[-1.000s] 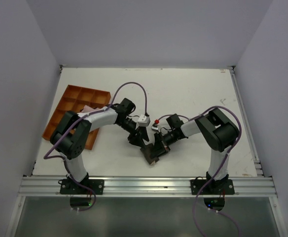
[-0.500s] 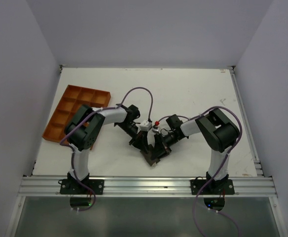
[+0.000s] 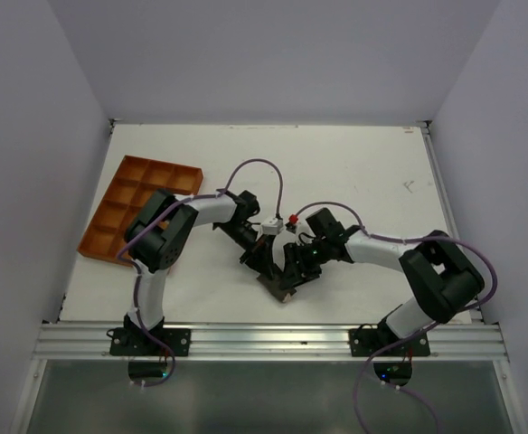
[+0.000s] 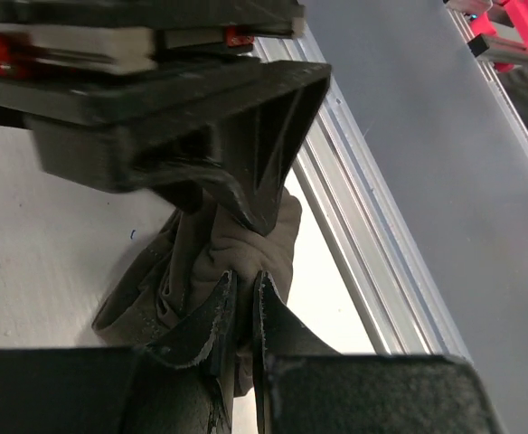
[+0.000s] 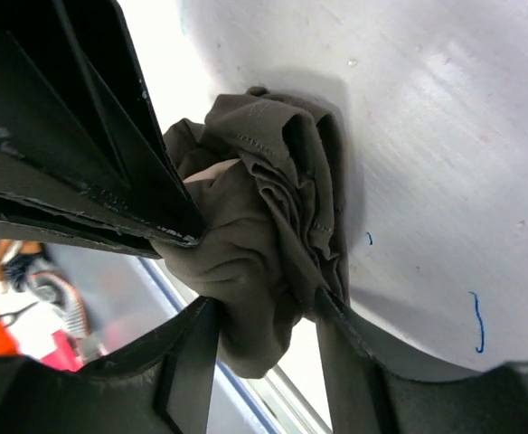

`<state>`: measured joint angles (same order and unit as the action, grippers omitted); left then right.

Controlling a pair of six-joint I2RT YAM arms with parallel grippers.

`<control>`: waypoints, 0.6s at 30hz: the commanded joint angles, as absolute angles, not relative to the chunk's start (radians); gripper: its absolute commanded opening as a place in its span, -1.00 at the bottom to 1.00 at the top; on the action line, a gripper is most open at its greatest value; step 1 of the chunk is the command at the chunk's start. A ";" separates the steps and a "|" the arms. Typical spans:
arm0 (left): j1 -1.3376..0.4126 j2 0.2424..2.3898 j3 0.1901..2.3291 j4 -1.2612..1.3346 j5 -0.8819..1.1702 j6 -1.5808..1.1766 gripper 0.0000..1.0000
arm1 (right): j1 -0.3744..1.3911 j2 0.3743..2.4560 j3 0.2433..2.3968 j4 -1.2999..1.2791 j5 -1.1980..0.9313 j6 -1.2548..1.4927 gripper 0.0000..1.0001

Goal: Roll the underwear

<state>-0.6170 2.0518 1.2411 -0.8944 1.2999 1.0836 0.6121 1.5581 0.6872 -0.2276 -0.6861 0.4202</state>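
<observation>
While left claw (image 4: 244, 282) pinches bunched underwear (image 4: 266, 251), right claw (image 5: 264, 312) straddles it, spread.

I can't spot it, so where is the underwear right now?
In the top view the underwear lies bunched at the near-centre edge of the table, between the left gripper and right gripper.

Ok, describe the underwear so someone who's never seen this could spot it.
On the white table, look by the near edge, in the middle. The underwear is the crumpled brownish-grey cloth bundle there, soft and dark, unlike the rigid orange tray at the left.
</observation>
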 commanded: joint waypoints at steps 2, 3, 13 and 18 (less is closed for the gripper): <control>-0.640 2.085 1.244 -0.821 1.238 1.022 -0.81 | 0.666 1.545 0.690 -0.229 -0.445 0.431 0.01; -0.640 2.083 1.240 -0.796 1.230 1.006 -0.81 | 0.673 1.546 0.695 -0.238 -0.425 0.425 0.01; -0.641 2.089 1.233 -0.707 1.189 0.893 -0.83 | 0.690 1.522 0.719 -0.285 -0.290 0.413 0.11; -0.641 2.098 1.239 -0.689 1.177 0.874 -0.83 | 0.692 1.520 0.713 -0.291 -0.279 0.408 0.14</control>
